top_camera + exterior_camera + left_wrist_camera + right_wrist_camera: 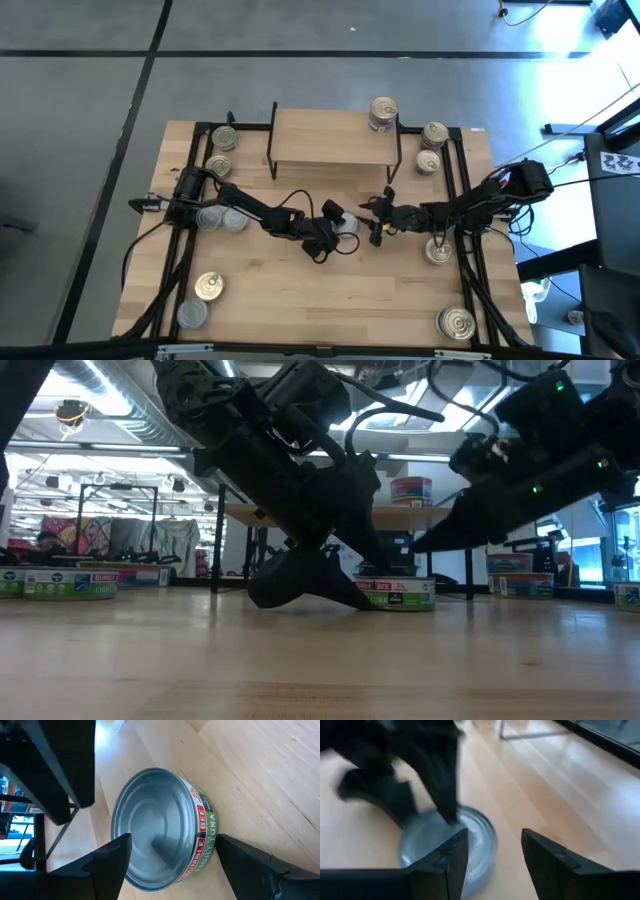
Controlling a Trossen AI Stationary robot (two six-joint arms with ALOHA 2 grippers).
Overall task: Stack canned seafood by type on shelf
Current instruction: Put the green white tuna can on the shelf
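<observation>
A silver-lidded tuna can (pixel 162 827) sits flat on the light-wood tabletop (pixel 330 300) in front of the shelf (pixel 333 138), near the table's middle; the left gripper (pixel 338 224) straddles it with its fingers (pixel 100 865) spread wide on either side of the can, and I cannot tell whether they touch it. The left wrist view shows its green, red and white label reading "BUMBLE BEE" and "LIGHT TUNA"; the low view shows the same can (pixel 397 592) standing level under the arm. The right gripper (pixel 378 215) hangs just beside it, fingers (pixel 547 860) partly apart and holding nothing; its wrist view looks at the can (pixel 470 845) with the left arm's dark fingers over the lid.

The shelf, a low light-wood platform on thin black legs, carries one stack of gold-lidded cans (pixel 383 112) at its right end; the low view shows this as a can (pixel 411 491) on the shelf top. More tins lie around the tabletop: gold-lidded ones at the far left (pixel 223 140) and far right (pixel 432 134), silver ones by the left arm's base (pixel 220 217), others at the near corners (pixel 208 288) (pixel 455 323). Beyond the table the high view shows grey floor; the low view shows a bright workshop with ceiling ducts (pixel 130 415).
</observation>
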